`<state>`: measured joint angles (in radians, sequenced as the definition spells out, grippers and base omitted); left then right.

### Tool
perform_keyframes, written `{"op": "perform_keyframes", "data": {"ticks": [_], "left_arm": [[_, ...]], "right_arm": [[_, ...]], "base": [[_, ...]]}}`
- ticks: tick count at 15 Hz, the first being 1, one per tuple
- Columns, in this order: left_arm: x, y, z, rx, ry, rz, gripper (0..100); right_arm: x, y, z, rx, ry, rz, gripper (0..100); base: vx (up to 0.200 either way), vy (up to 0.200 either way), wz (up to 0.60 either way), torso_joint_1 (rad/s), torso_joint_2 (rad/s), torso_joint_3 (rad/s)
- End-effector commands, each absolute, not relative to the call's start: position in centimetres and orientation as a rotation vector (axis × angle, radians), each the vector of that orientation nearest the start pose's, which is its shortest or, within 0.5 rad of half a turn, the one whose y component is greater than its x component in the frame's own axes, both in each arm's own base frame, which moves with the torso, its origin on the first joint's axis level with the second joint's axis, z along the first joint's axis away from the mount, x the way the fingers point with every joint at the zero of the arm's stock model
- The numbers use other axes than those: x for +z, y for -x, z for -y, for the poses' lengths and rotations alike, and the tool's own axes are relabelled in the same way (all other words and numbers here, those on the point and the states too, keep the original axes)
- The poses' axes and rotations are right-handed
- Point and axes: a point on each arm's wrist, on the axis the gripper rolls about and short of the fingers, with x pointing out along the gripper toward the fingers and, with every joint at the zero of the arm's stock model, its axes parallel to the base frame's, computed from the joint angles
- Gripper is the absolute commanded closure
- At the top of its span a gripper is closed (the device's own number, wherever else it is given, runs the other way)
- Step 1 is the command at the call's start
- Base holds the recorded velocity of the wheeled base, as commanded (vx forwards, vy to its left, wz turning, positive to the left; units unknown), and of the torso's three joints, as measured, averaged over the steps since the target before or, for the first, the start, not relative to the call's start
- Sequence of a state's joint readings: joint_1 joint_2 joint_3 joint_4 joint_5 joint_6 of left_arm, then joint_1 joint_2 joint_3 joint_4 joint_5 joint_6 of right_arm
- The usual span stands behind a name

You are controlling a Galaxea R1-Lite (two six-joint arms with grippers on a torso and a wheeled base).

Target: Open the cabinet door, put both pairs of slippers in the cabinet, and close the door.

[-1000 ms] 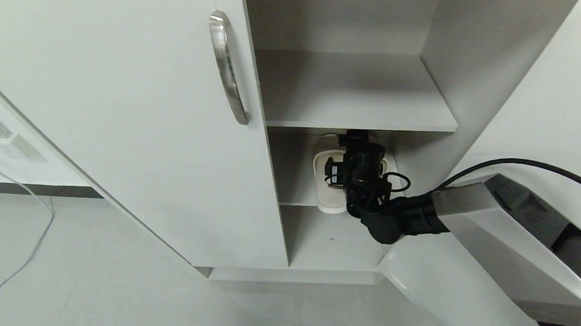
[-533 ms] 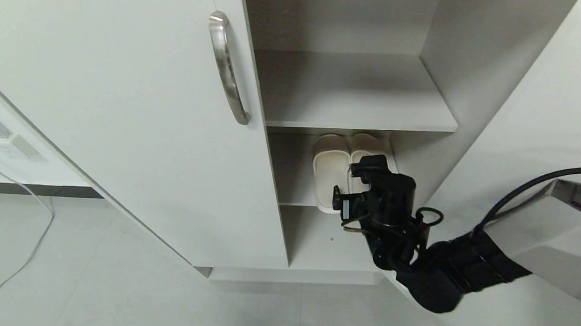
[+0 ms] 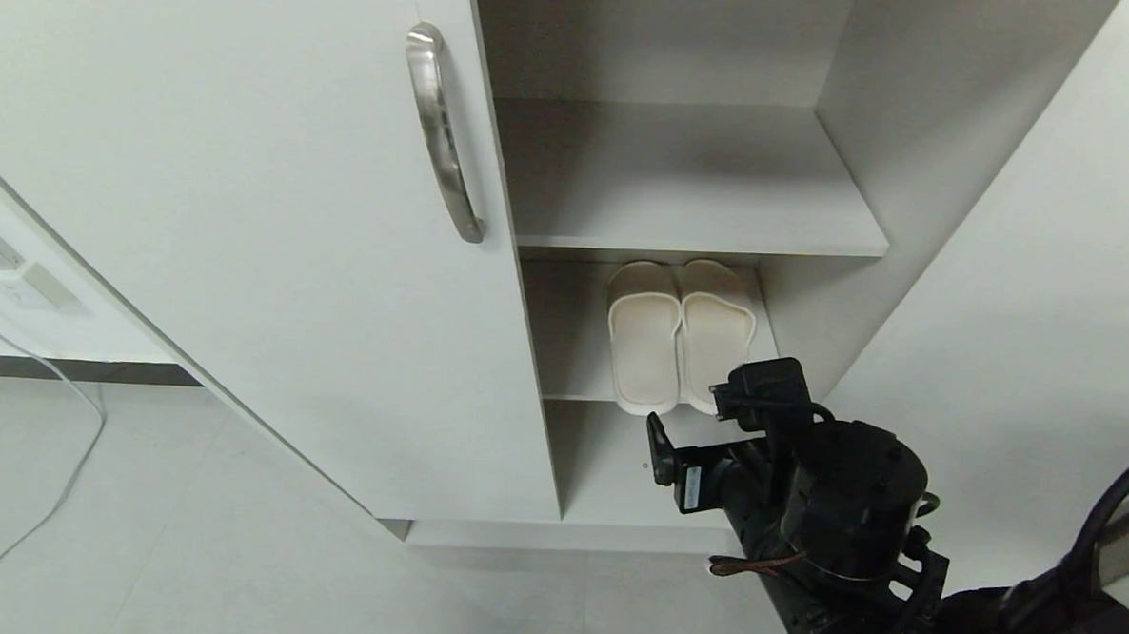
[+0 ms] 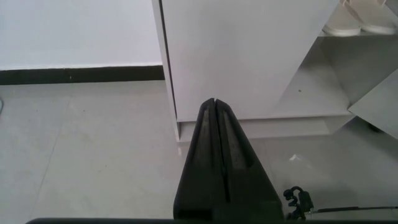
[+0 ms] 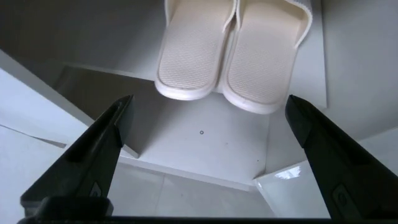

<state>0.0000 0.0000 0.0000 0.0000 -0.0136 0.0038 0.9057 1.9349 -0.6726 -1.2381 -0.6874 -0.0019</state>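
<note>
The pair of cream slippers (image 3: 680, 336) lies side by side on the cabinet's middle shelf (image 3: 572, 355) (heels overhanging its front edge). The right gripper (image 3: 712, 419) hangs at their 5 o'clock, jaws spread wide, empty. The left gripper (image 4: 214, 107) is pressed closed on nothing, above the floor (image 4: 93, 155).

Grey cable (image 3: 102, 419) trails over floor tiles (image 3: 229, 569); wall socket (image 3: 37, 286) above it, both well left of right gripper (image 3: 708, 414).

The middle shelf (image 3: 573, 341) carries one pair of cream slippers (image 3: 680, 333), side by side, near ends overhanging its front edge, just beyond the tool (image 3: 696, 423).
</note>
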Motion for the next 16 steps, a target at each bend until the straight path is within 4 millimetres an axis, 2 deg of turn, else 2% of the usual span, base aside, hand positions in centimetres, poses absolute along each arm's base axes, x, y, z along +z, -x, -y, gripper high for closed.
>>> {"op": "perform_keyframes", "data": {"ticks": [1,13,16], "left_arm": [[7.6,2.3,0.0,-0.014,-0.005,-0.002,100],[7.6,2.3,0.0,-0.015,-0.005,-0.001,100],[7.6,2.3,0.0,-0.012,0.000,-0.002,100]], "right_arm": [[13.4,-21.2,-25.1,0.225,0.016,-0.019,0],[12.6,-21.0,-25.7,0.242,0.035,-0.036,0],[12.4,-21.0,-25.8,0.242,0.038,-0.040,0]], "base": [[0.000,0.000,0.00,0.000,0.00,0.000],[-0.200,0.000,0.00,0.003,0.00,0.002],[0.000,0.000,0.00,0.000,0.00,0.000]]}}
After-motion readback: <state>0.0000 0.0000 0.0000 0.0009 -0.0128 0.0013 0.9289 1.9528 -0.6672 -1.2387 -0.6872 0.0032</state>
